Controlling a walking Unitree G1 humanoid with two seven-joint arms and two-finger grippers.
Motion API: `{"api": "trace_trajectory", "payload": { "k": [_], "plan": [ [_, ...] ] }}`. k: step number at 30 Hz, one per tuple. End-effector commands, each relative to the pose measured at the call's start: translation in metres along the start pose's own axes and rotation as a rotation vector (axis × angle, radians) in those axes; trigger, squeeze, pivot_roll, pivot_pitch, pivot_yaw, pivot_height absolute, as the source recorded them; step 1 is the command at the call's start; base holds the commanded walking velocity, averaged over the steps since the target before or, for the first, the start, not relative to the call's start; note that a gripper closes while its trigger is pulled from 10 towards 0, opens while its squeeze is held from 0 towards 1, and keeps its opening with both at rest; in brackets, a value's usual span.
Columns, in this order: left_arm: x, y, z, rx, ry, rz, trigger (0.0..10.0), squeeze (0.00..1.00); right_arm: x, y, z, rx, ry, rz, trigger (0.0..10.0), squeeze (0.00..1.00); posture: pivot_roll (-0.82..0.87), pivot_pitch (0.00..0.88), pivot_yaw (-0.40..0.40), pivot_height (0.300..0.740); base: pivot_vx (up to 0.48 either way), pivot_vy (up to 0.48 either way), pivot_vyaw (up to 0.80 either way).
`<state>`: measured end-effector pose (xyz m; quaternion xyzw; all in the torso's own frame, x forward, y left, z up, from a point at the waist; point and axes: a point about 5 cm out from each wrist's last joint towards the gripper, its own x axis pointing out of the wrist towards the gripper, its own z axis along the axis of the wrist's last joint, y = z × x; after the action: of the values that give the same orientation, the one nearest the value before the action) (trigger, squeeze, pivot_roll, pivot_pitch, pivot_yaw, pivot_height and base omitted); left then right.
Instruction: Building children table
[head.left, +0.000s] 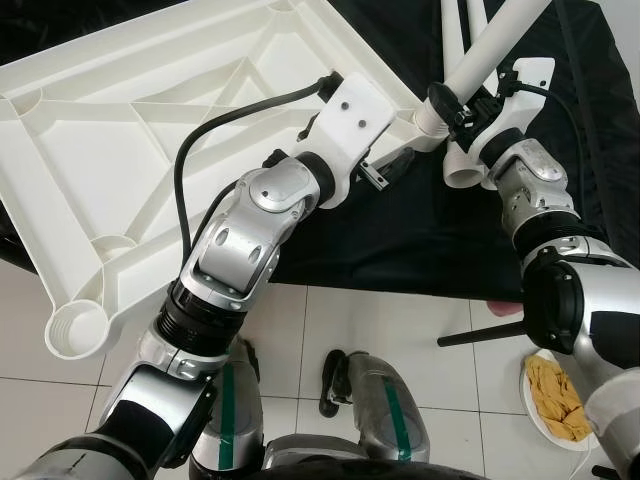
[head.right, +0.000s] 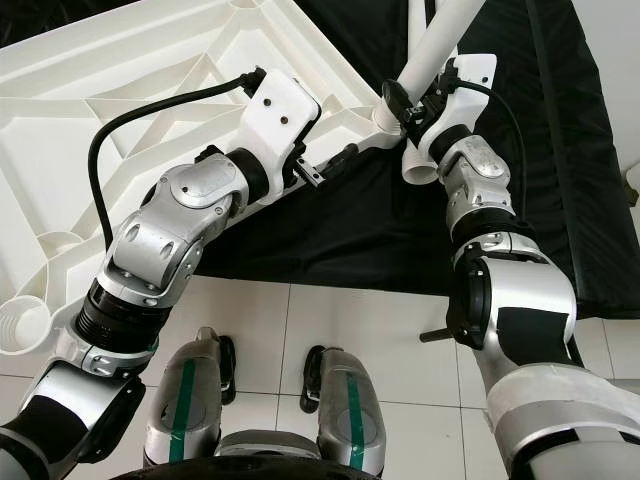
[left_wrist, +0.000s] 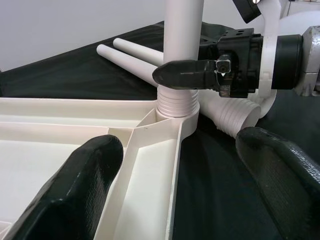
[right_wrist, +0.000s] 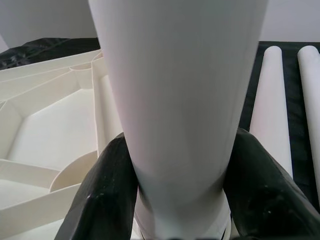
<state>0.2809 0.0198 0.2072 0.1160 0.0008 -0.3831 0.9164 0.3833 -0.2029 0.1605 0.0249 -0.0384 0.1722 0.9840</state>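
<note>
Right gripper (right_wrist: 177, 200) clamping table leg (right_wrist: 180, 90), threaded end (left_wrist: 176, 104) at tabletop (left_wrist: 145, 150) socket

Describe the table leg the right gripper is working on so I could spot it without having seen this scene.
Find the big white tabletop lying underside up on the black cloth. At its corner nearest the right arm, one white leg stands upright with its threaded end in the corner socket, clamped by the right gripper. The other white legs lie flat on the cloth, ungripped.
</note>
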Motion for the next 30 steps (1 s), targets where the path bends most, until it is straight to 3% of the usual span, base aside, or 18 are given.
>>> {"api": "trace_trajectory", "payload": {
  "k": [1,11,17,21,26,30],
  "plan": [
    [-0.001,-0.005,0.0,0.001,0.004,-0.024,10.0,0.0,-0.003,0.001,-0.011,0.023,0.037,-0.024,10.0,0.0,0.13,0.076,-0.071,0.74,0.0,0.0,0.0],
    [-0.001,-0.005,-0.001,0.0,0.006,-0.027,10.0,0.0,0.0,0.002,-0.012,0.0,0.028,-0.17,10.0,0.0,0.13,0.075,-0.073,0.74,0.0,0.0,0.0],
    [-0.001,-0.007,-0.001,0.001,0.006,-0.032,10.0,0.0,0.004,0.007,-0.014,0.018,0.018,-0.318,10.0,0.0,0.14,0.066,-0.08,0.74,0.0,0.0,0.0],
    [-0.002,-0.007,-0.001,0.0,0.006,-0.033,10.0,0.0,0.004,0.008,-0.015,0.023,0.013,-0.335,10.0,0.0,0.14,0.066,-0.08,0.74,0.0,0.0,0.0],
    [-0.002,-0.008,-0.002,0.003,0.009,-0.034,10.0,0.0,0.005,0.025,-0.025,0.065,-0.001,-0.459,10.0,0.0,0.15,0.057,-0.083,0.74,0.0,0.0,0.0],
    [-0.002,-0.009,-0.002,0.004,0.01,-0.034,10.0,0.0,0.005,0.028,-0.027,0.074,0.0,-0.482,10.0,0.0,0.14,0.054,-0.084,0.74,0.0,0.0,0.0]
  ]
}}
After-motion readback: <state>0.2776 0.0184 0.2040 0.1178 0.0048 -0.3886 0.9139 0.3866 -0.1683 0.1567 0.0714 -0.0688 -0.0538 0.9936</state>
